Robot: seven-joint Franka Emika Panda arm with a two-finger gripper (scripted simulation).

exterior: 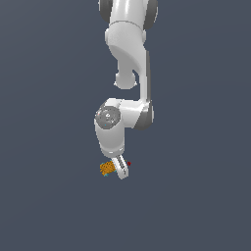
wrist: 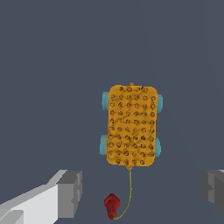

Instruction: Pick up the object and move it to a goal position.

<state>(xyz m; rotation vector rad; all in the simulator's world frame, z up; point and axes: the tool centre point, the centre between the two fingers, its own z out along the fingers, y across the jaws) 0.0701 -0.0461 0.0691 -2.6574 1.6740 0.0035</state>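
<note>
The orange bumpy block (wrist: 132, 126) with cyan wheels (wrist: 105, 101) at its edges lies flat on the dark surface, apart from the fingers (wrist: 70, 192). A thin cord runs from one short end to a small red knob (wrist: 111, 205). The end effector (wrist: 142, 190) hovers above, its fingers spread wide, gripping nothing; the white arm (exterior: 125, 73) rises behind it.

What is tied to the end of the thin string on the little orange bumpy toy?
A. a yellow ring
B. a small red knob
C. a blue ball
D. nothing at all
B: in the wrist view a thin string runs from the orange toy to a small red knob.
</note>
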